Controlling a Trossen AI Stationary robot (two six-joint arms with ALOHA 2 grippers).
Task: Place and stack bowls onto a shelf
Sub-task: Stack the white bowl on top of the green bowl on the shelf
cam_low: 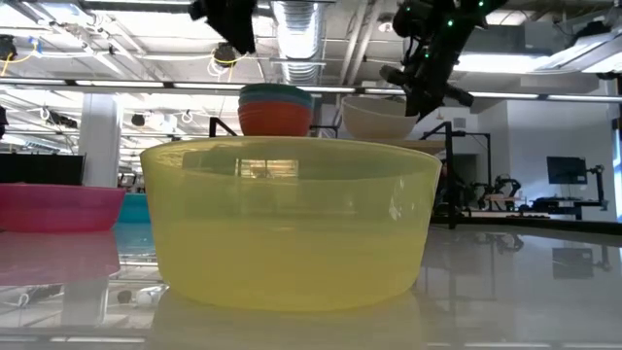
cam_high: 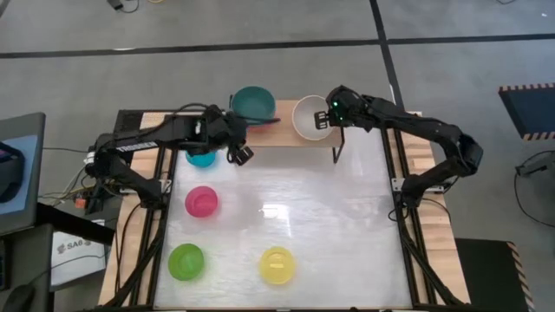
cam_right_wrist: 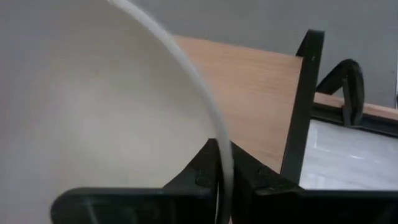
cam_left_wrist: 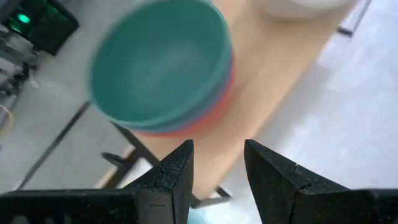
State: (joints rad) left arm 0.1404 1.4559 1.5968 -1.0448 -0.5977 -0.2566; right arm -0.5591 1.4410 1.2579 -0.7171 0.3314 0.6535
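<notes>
My right end effector (cam_high: 323, 121) is at the shelf (cam_high: 282, 137). Its two fingers pinch the rim of the white bowl (cam_high: 308, 117), one finger inside and one outside. The white bowl sits on the wooden top of the shelf, toward its right end. In my right wrist view the thin white rim runs down between my dark fingers (cam_right_wrist: 202, 177).

My left end effector (cam_high: 240, 155) hangs just in front of the shelf with its fingers spread apart and nothing between them. Past those fingers I see the teal bowl (cam_left_wrist: 158, 65) on top of a stack, with a blue rim and a red bowl (cam_left_wrist: 205, 118) under it. The stack stands on the left part of the shelf, apart from the white bowl.

The worktop (cam_high: 347, 225) is white and shiny, and it throws back the light. Four small bowls rest on it: the cyan bowl (cam_high: 200, 157) close to the shelf and partly under my left arm, the magenta bowl (cam_high: 202, 202), the lime green bowl (cam_high: 186, 262) and the yellow bowl (cam_high: 277, 265). In the low view the yellow bowl fills the middle of the picture.

The floor (cam_high: 260, 26) around the worktop is grey with dark lines. Behind the worktop the room has pipes on the ceiling, bright lamps and a screen (cam_low: 567, 171) far off.
</notes>
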